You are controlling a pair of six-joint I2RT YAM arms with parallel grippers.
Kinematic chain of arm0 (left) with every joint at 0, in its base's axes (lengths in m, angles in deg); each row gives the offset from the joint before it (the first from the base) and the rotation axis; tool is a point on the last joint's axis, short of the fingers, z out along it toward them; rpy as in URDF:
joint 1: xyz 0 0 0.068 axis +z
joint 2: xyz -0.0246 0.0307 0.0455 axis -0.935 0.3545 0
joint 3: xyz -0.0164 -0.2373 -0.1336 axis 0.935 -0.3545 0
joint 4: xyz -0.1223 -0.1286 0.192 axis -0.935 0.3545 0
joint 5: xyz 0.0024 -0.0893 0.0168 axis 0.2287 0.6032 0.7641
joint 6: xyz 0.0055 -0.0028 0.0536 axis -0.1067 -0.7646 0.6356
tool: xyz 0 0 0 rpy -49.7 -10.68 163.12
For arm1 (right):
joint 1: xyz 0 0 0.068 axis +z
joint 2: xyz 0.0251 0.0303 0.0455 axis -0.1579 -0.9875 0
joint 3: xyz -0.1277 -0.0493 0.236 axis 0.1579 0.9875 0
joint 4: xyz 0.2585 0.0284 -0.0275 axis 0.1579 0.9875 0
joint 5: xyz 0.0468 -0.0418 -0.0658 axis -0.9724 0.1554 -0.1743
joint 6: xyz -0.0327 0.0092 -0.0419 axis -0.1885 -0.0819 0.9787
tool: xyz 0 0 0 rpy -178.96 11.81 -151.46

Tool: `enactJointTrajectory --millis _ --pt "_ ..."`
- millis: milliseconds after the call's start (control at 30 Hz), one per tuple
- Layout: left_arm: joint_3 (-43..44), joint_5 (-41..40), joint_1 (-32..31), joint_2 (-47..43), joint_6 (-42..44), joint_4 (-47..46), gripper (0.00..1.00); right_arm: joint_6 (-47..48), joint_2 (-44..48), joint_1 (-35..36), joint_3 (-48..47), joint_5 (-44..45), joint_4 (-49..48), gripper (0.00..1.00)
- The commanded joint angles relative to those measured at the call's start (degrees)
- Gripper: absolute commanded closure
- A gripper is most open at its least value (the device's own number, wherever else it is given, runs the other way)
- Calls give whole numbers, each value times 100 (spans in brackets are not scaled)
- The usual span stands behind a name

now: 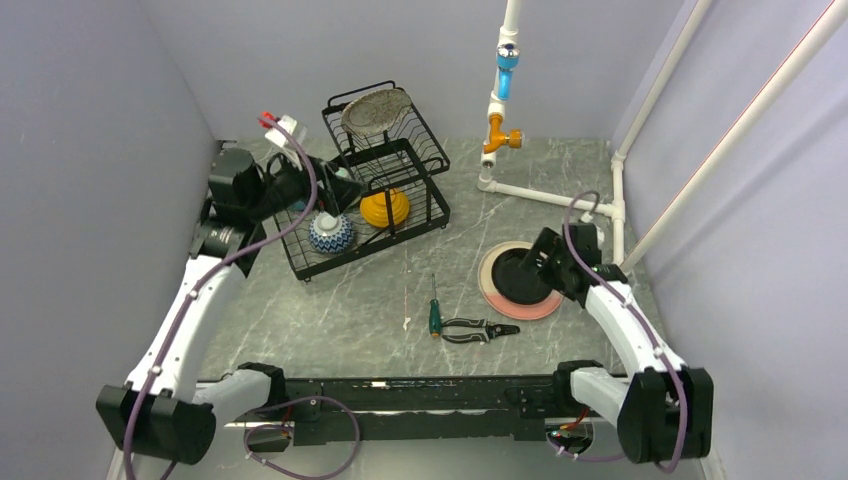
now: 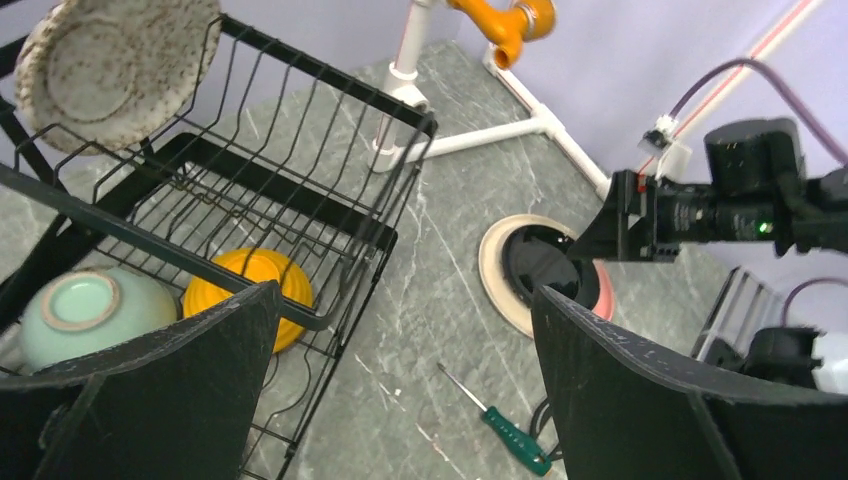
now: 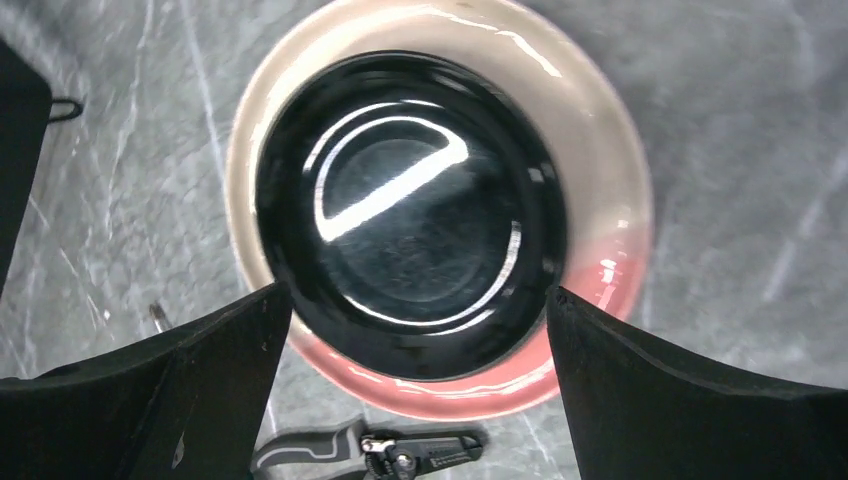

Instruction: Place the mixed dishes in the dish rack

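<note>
The black wire dish rack (image 1: pixel 370 250) stands at the back left. A speckled grey plate (image 1: pixel 375 110) leans in its raised basket. An orange bowl (image 1: pixel 385 208) and a blue-white zigzag bowl (image 1: pixel 330 233) lie upside down on the lower tray. The left wrist view shows a mint-green bowl (image 2: pixel 80 310) beside the orange bowl (image 2: pixel 250 275). My left gripper (image 1: pixel 348 192) is open and empty over the lower tray. A black plate (image 3: pixel 410 220) lies on the pink-cream plate (image 3: pixel 600 150) on the table. My right gripper (image 1: pixel 535 265) hovers open just above them. The mug is out of view.
A green-handled screwdriver (image 1: pixel 436 318) and black pliers (image 1: pixel 478 328) lie on the table near the front middle. A white pipe frame with an orange valve (image 1: pixel 500 135) stands at the back right. Grey walls close in the sides.
</note>
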Motion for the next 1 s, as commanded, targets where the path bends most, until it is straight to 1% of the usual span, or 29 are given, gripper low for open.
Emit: enactJointTrajectory --millis 0,100,167,200,367,433,633,767,967 --pt "-273 -428 -503 -509 803 -210 1 -408 726 -640 381 3 -239 1" --pt "-71 -771 -774 -557 1117 279 1 -383 1053 -1078 625 -105 -342 2" --pt "-269 -737 -822 -659 973 8 1 -321 1154 -1275 747 -204 -420 4" --pt "-351 -692 -857 -705 898 -120 1 -266 1176 -1373 802 -389 -519 6" --pt "-264 -602 -1029 -611 961 -5 1 -118 1032 -1722 1044 -1082 -907 34" --pt "-234 -637 -1028 -601 1021 61 1 -120 896 -1797 1104 -1247 -1014 39" --pt "-184 -908 -1029 -652 1254 252 1 -41 500 -1996 1271 -1782 -1286 41" --pt "-214 -857 -1028 -622 1228 212 1 -108 369 -2147 1561 -2203 -1628 46" --pt "-170 -798 -1034 -516 1201 255 0 -133 67 -2430 1917 -2747 -2213 47"
